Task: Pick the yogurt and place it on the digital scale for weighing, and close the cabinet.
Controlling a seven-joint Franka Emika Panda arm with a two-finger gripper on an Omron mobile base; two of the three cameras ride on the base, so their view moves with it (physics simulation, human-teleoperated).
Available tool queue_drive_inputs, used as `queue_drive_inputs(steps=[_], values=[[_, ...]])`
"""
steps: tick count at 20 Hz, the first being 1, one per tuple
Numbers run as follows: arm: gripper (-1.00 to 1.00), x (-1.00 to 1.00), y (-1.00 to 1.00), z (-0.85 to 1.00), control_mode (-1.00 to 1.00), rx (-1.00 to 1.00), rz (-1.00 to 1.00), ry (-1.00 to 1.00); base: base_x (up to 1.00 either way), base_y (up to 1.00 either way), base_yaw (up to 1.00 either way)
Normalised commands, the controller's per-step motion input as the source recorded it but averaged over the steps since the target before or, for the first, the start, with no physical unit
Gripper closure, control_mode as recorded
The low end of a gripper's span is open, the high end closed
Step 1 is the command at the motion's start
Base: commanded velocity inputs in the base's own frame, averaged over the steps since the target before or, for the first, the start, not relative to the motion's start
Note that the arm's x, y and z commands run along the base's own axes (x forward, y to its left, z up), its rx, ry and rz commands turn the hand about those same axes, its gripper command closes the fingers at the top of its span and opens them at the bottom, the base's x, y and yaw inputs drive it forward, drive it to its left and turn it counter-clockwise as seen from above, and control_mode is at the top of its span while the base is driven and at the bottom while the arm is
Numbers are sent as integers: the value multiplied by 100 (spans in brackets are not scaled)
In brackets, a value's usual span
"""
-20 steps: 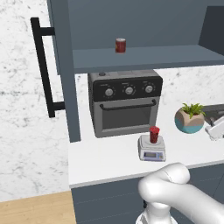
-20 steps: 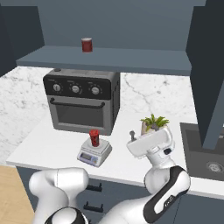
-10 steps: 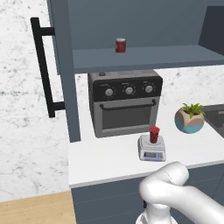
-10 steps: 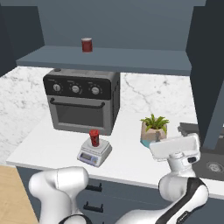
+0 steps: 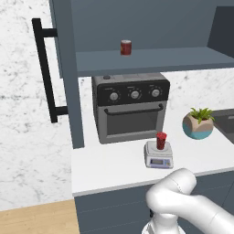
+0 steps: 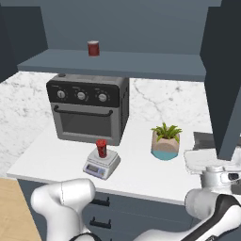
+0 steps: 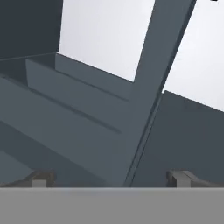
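The yogurt (image 5: 161,140) (image 6: 101,148), a small dark red cup, stands upright on the light-grey digital scale (image 5: 158,158) (image 6: 100,165) on the counter, in front of the toaster oven. The cabinet is open: its left door (image 5: 64,68) with a black bar handle (image 5: 45,68) swings out at the left, and its right door (image 6: 225,80) hangs out at the right. My gripper (image 7: 111,178) is open and holds nothing, its fingertips (image 7: 41,178) wide apart, looking up along the right door's edge (image 7: 151,87). In the right base view my hand (image 6: 209,162) sits just under that door's lower corner.
A red can (image 5: 125,47) (image 6: 93,47) stands on the open cabinet shelf. The grey toaster oven (image 5: 130,105) (image 6: 87,108) sits below it, with a potted plant (image 5: 199,123) (image 6: 165,141) to its right. A sink (image 6: 202,139) lies at the far right.
My hand has swung right, from beside the plant to under the right cabinet door. The yogurt stays still on the scale.
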Motion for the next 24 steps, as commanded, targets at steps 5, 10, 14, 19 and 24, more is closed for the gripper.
queue_drive_inputs(steps=[5, 10, 14, 19, 24], values=[[-100, -21, -41, 52, -100, 0, -6, 29, 0, 0, 0], [-100, -21, -42, 37, -100, 0, -5, 24, 0, 0, 0], [-100, -44, -40, 41, -100, -1, -4, 7, 0, 0, 0], [-100, -38, 18, 74, -100, -8, -2, -10, 0, 0, 0], [-100, -28, 52, 98, -100, -13, 3, -30, 0, 0, 0]])
